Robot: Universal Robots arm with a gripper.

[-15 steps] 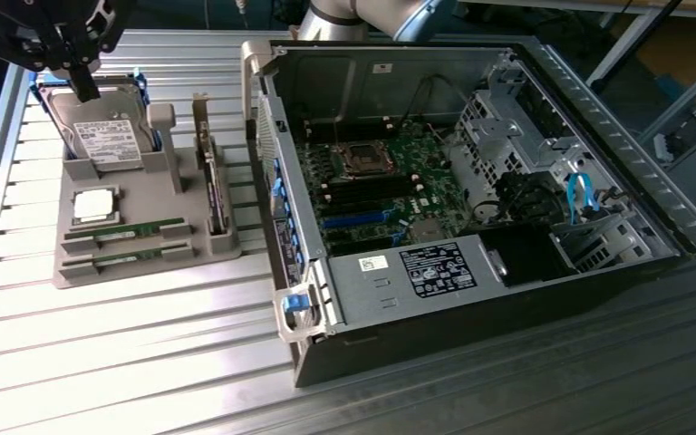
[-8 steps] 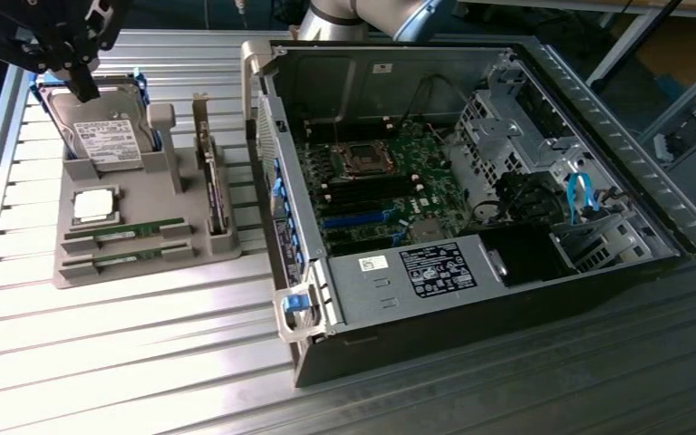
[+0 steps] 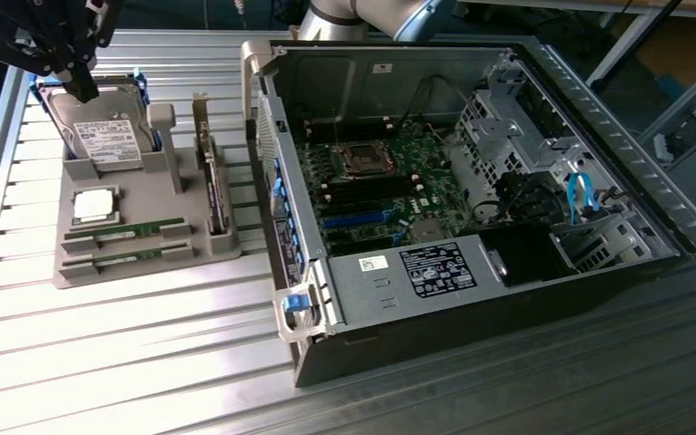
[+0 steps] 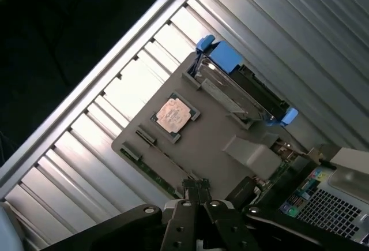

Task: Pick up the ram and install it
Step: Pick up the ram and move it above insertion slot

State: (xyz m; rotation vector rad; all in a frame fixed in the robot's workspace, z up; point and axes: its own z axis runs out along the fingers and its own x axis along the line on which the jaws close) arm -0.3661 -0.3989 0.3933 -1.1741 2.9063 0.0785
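Now, the gripper [image 3: 82,91] [image 4: 197,188]: jaws pressed together, nothing between them; it hangs high above the middle of the tray on the exterior view's left, not touching it.
Ram [image 3: 124,230]: stands on edge in a slot along the tray's near edge, its green board lengthwise to that edge, well apart from the gripper.
Second ram stick [image 3: 116,259]: in the next slot, just beside the first and closer still to the near edge.
Tray [image 3: 191,254]: grey moulded holder on the table's side at the exterior view's left, just beside the computer case.
Hard drive [image 3: 106,136] [image 4: 242,81]: silver-labelled, in a blue carrier, propped at a tilt at the tray's far end.
Processor [image 3: 94,206] [image 4: 173,114]: square chip in its recess at the tray's middle, between the hard drive and the ram slots.
Upright board [image 3: 213,186]: stands on edge along the tray's edge nearest the case.
Computer case [image 3: 323,68]: lies on its side with the cover off, taking up the table's middle and the exterior view's right.
Motherboard [image 3: 379,195]: exposed inside the case, with a square socket and black slots beside it.
Table [image 3: 142,353]: ribbed metal slats, bright with glare near the tray.
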